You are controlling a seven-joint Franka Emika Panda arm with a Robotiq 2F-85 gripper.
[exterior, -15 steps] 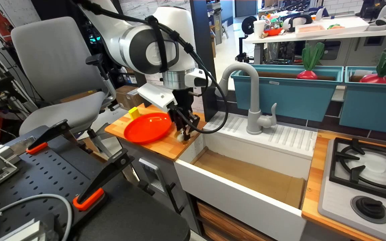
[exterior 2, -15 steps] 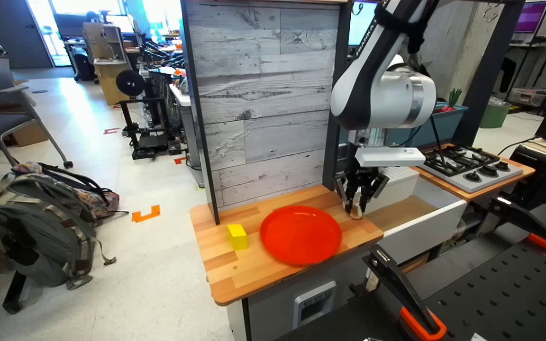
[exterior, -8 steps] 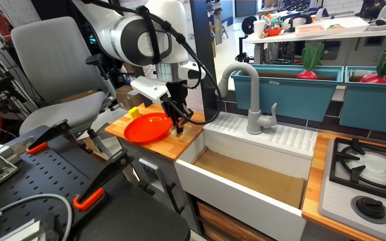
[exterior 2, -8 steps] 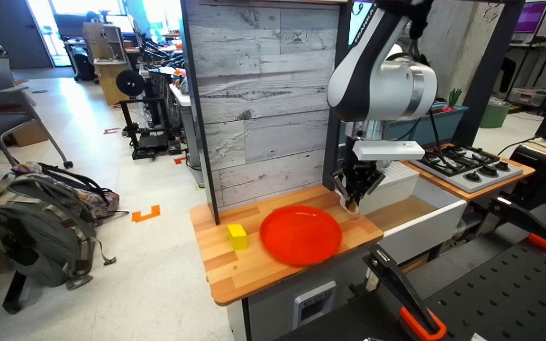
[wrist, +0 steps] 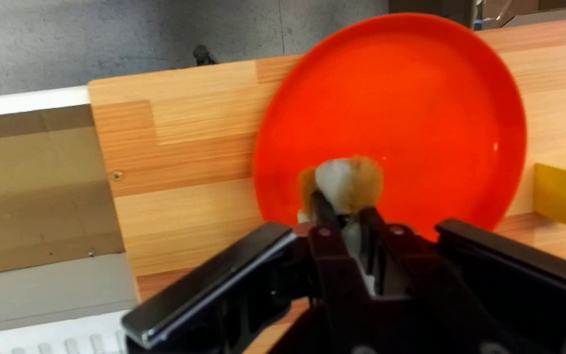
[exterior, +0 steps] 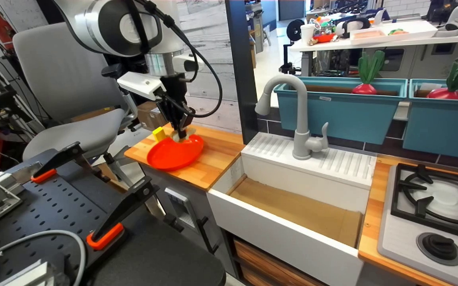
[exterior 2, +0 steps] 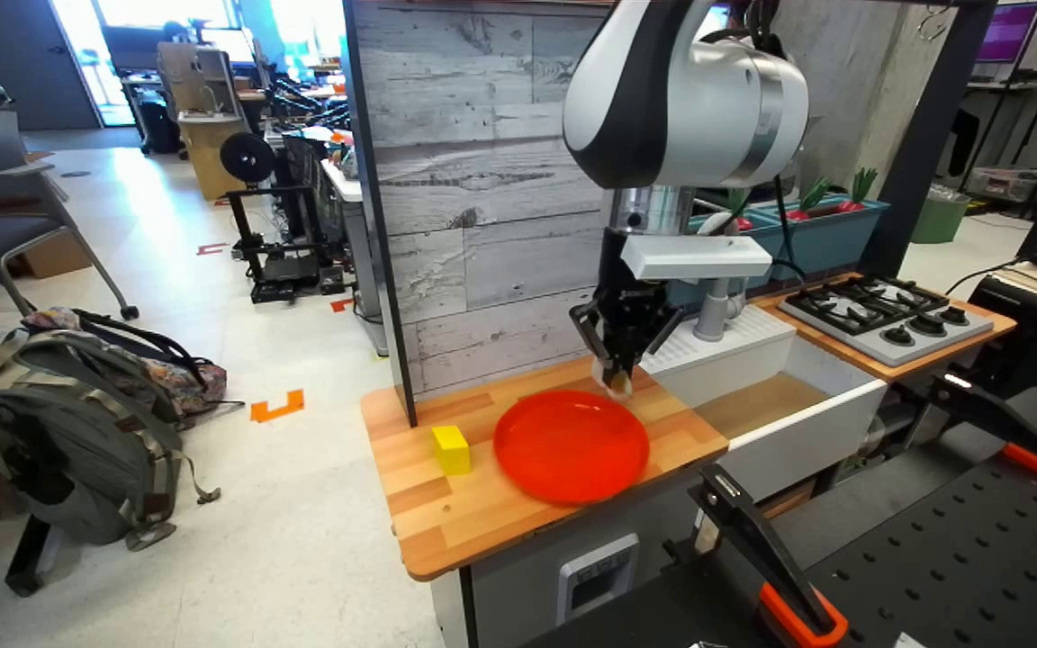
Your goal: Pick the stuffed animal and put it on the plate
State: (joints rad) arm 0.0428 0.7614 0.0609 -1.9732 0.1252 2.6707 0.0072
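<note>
Dropped from here, the stuffed animal point(wrist: 347, 179) could catch the rim of the plate point(wrist: 401, 93) and roll onto the counter point(wrist: 184, 167), because it is held off-centre, toward the plate's seven o'clock in the wrist view (its height is hard to judge). The gripper point(wrist: 343, 205) has its fingers nearly together, the stuffed animal pinched between their tips. It looks fluffy, whitish with tan patches.

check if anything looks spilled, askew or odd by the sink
Nothing looks spilled or askew; the plate lies flat on the counter. A brown sheet, perhaps cardboard, lines the bottom of the sink, odd because water would likely soak it.
</note>
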